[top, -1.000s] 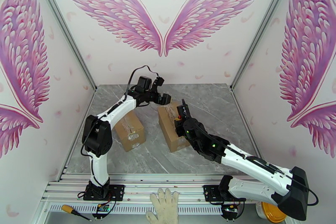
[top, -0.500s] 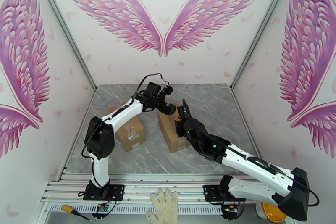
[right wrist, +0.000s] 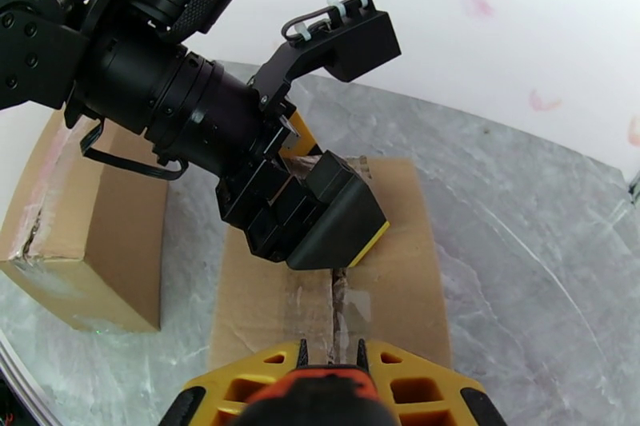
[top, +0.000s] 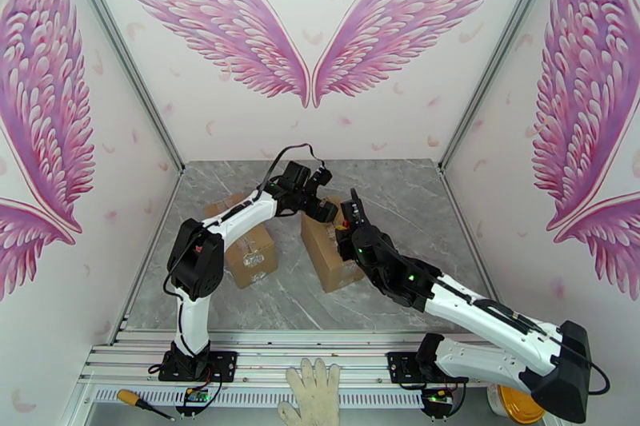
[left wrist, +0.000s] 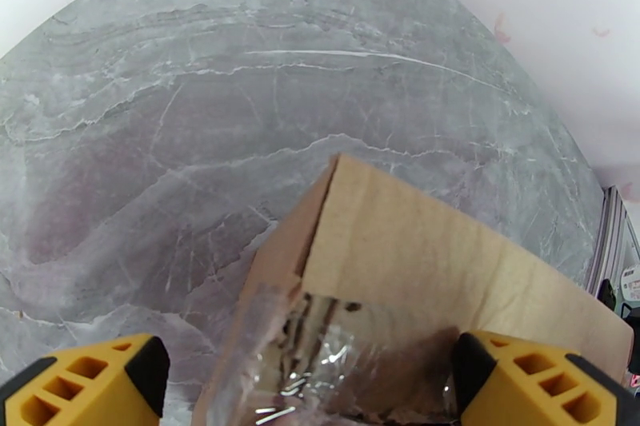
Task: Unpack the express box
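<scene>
Rectangular cardboard box, crinkled clear tape; right claw pinches orange-black tool.

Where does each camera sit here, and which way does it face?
Top external: above and behind the bases, looking down at the table; both arms, left gripper and right gripper at the taped box.
Left wrist: looks down on that box's far end; own fingers spread wide.
Right wrist: looks along the box's seam at the left gripper; own fingers clamp an orange tool.
Shared: the taped box.
</scene>
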Motion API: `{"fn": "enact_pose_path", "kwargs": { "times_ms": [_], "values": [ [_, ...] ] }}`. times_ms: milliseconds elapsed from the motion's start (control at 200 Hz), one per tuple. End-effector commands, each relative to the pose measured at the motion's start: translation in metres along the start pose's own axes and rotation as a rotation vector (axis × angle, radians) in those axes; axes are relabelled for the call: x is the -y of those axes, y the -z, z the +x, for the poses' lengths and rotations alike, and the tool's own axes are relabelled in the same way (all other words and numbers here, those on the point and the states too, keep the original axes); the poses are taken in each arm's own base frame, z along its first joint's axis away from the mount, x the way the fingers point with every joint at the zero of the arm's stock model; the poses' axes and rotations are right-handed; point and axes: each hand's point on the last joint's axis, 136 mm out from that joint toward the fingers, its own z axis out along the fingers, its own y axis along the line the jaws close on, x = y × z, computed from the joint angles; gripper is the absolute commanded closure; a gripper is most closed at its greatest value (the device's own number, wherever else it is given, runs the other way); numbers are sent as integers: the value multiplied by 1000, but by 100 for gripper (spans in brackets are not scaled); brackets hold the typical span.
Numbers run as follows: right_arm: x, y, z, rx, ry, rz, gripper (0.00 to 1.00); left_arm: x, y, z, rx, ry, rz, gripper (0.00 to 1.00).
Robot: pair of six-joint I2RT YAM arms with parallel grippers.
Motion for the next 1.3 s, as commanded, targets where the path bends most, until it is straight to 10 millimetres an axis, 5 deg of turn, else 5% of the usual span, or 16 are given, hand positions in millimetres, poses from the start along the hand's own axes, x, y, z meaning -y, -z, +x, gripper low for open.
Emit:
{"fn": "enact_pose_path", "kwargs": {
  "times_ms": [0,320,1299],
  "values": [
    [0,21,14,-77,-23,-48,100,-77,-34,74,-196,92,-241,2],
    [-6,27,37,-151,-63,-109,100,-90,-41,78,-202,129,-237,4],
    [0,49,62,-214,-173,-146,100,-119,-45,78,-204,200,-264,9]
  ]
}}
